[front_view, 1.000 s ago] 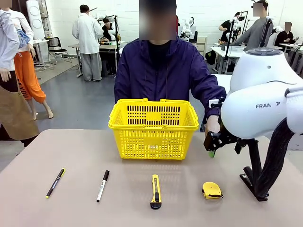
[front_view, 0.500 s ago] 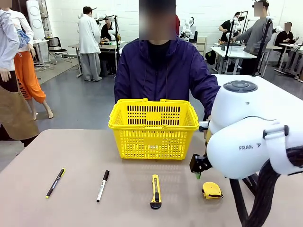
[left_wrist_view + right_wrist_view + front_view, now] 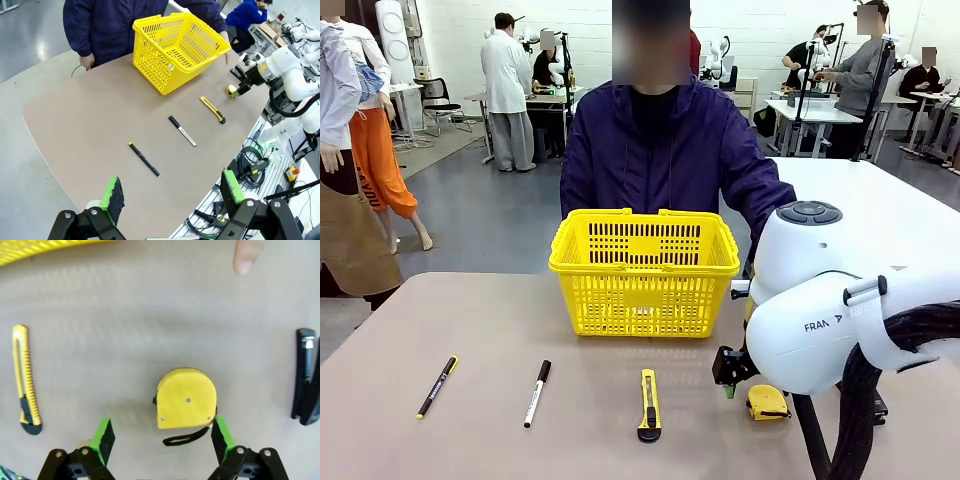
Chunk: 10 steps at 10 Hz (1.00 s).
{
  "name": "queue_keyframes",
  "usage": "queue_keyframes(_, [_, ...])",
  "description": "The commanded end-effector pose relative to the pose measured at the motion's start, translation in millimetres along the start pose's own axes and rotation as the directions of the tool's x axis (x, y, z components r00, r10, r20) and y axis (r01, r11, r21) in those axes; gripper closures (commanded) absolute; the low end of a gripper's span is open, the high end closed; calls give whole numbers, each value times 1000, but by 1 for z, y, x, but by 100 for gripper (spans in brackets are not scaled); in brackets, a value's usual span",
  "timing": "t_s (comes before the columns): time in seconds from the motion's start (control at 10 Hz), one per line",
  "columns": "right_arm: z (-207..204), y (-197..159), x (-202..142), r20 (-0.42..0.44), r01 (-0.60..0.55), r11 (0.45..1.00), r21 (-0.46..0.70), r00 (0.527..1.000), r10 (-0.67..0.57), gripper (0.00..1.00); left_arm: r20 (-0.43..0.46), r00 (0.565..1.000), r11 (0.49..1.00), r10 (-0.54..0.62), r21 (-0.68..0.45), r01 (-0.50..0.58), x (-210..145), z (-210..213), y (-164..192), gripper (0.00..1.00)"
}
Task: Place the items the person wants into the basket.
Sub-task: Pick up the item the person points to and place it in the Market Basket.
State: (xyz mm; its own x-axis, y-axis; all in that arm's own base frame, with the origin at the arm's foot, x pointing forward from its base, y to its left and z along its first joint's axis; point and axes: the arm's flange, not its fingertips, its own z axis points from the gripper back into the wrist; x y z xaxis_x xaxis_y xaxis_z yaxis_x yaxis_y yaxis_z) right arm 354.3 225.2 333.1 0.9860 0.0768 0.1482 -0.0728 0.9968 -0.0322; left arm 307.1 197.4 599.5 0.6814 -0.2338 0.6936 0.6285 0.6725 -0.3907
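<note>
The right gripper (image 3: 162,436) is holding its fingers spread, bracketing the tape measure (image 3: 186,399), which is lying flat on the table, ungripped. The left gripper (image 3: 172,190) is hovering high, fingers spread on nothing. The basket (image 3: 150,50) is standing empty; the utility knife (image 3: 649,403) and pen (image 3: 438,386) are lying on the table before it, so all three placements are judged outstanding. In the front view, the right arm is covering its fingers and part of the tape measure; pad height above the table is a few centimetres.

table (image 3: 470,320), basket (image 3: 644,290), pen (image 3: 438,386), marker (image 3: 537,393), knife (image 3: 649,404), tape measure (image 3: 767,402)
</note>
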Motion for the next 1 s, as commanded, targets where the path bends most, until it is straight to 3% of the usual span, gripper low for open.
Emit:
queue_keyframes(0.0, [-15, -8, -12, -6, 0, 999, -42, 1000, 0, 0, 17, 1000, 1000, -19, -11, 19, 0, 1, 0, 0])
queue_keyframes(0.9, [-36, -22, 10, -54, 20, 999, -29, 998, -22, 0, 17, 1000, 1000, -19, -11, 19, 0, 1, 0, 0])
